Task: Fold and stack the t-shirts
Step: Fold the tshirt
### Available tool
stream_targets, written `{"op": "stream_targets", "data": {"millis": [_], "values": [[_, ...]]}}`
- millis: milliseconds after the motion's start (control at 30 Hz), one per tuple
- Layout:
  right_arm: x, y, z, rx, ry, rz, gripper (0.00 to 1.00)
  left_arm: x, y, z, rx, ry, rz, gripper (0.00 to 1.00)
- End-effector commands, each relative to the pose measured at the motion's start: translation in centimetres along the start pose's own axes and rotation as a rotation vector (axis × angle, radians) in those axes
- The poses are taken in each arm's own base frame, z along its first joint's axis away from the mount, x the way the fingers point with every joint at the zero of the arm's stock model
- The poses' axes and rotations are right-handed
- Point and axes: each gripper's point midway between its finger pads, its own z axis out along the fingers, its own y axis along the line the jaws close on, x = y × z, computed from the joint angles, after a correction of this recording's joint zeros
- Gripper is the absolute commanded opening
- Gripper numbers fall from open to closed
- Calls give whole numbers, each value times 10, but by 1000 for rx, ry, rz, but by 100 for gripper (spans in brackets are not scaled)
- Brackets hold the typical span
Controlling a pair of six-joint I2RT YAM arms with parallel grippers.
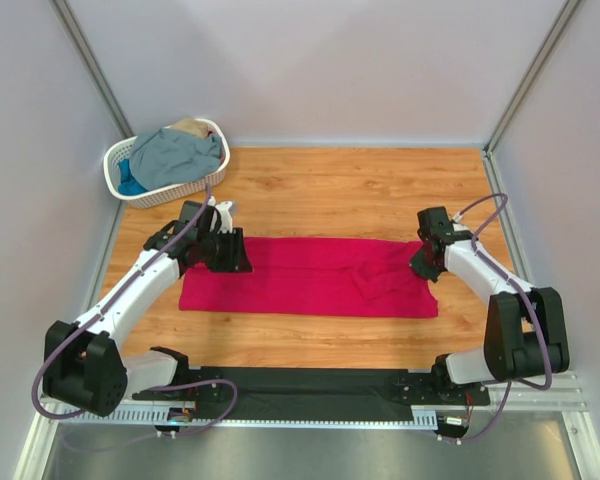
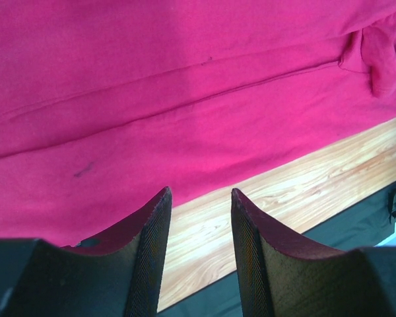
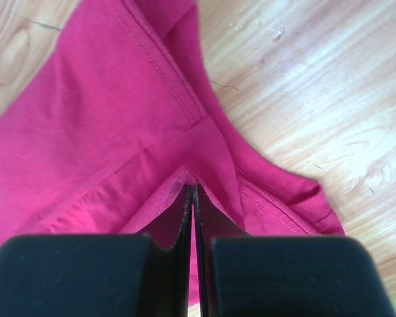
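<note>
The crimson-pink t-shirt lies on the wooden table as a long flat strip, with bunched folds near its right end. My left gripper hovers over the strip's left end, open and empty. In the left wrist view, bare wood shows between its fingertips, just off the shirt's near edge. My right gripper is at the right end. There the jaws are shut on a pinched fold of the shirt, beside a seamed hem. Grey-blue, bright blue and tan t-shirts lie heaped in the basket.
The white lattice basket stands at the far left corner of the table. A black mat runs along the near edge between the arm bases. Grey walls close in the back and both sides.
</note>
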Motion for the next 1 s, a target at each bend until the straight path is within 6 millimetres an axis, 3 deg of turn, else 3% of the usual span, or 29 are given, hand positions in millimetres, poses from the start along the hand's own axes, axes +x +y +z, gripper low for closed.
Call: {"op": "stream_targets", "data": {"millis": [0,100,233,333,500,633,667,733,800,967], "values": [[-14,20,-5,-64,-20,-9,2,-15,-6,-7,6,-44,45,49],[-18,22,-17,-84,-19,-60,24,-20,-6,-11,-3,-57,55,50],[-23,11,-45,-69,-57,-118,39,-30,-3,-14,-37,-84,51,51],[-20,18,-62,-131,-92,-148,38,-41,0,-10,-67,-107,28,52],[27,70,-76,-425,41,-242,24,-59,-1,6,-70,-106,-30,52],[45,84,-52,-466,101,-203,18,-53,26,36,-196,-4,-136,52],[53,76,-35,-413,126,-194,18,-53,33,42,-210,9,-164,52],[52,76,-22,-384,114,-169,17,-45,48,56,-240,54,-228,51],[50,62,-1,-283,84,-156,17,-40,69,60,-307,55,-280,52],[51,43,27,-155,65,-136,15,-29,111,72,-426,88,-421,52]]}}
